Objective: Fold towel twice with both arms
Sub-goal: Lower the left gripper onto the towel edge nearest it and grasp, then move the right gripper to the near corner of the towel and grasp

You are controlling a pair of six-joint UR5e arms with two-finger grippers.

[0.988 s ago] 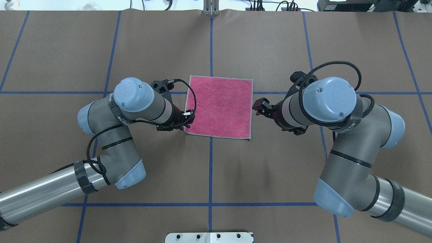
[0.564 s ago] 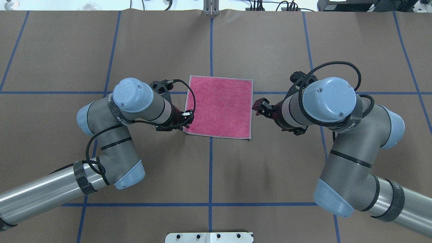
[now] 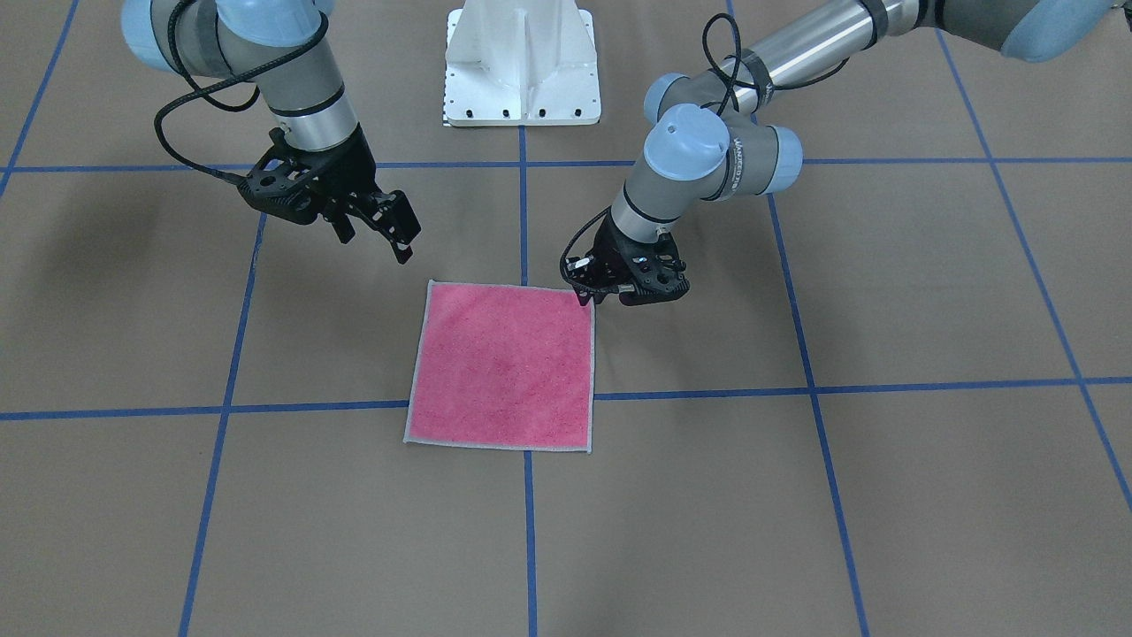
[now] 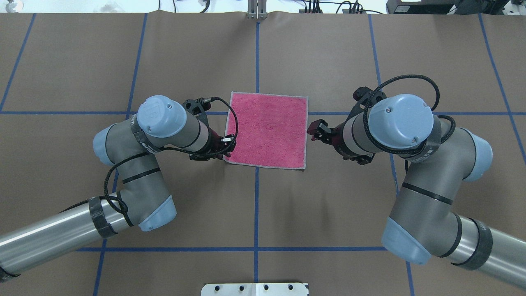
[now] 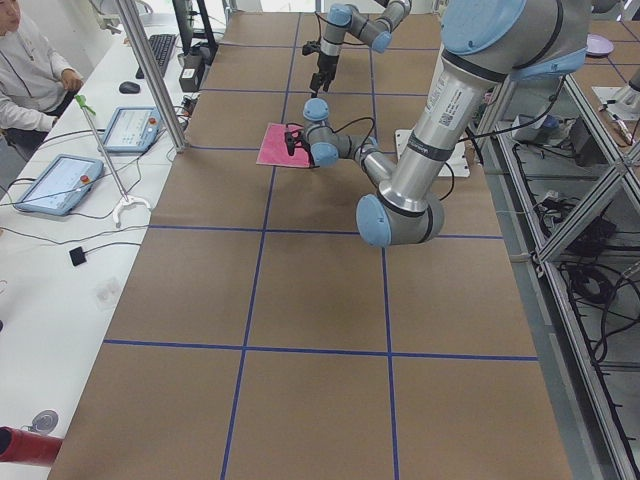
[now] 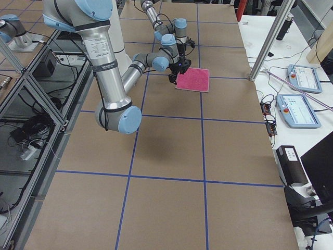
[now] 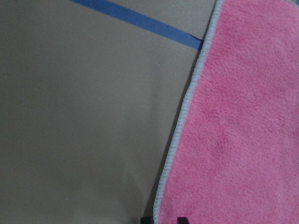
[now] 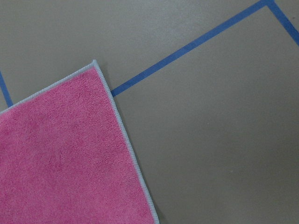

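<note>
Brown table (image 4: 328,205) bears flat pink towel (image 4: 267,129), left gripper (image 3: 585,297) at corner.

Hidden corner, cropped cloth
Overhead, the left gripper (image 4: 225,154) covers one near corner of the towel (image 4: 269,131); its fingertips (image 7: 182,220) barely clear the wrist view's bottom edge, grip unclear. Both wrist views crop the towel.

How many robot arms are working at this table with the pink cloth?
2. The left arm has the left gripper down at the towel's corner nearest the robot; the right arm holds the right gripper raised beside the opposite edge. None seems hidden.
</note>
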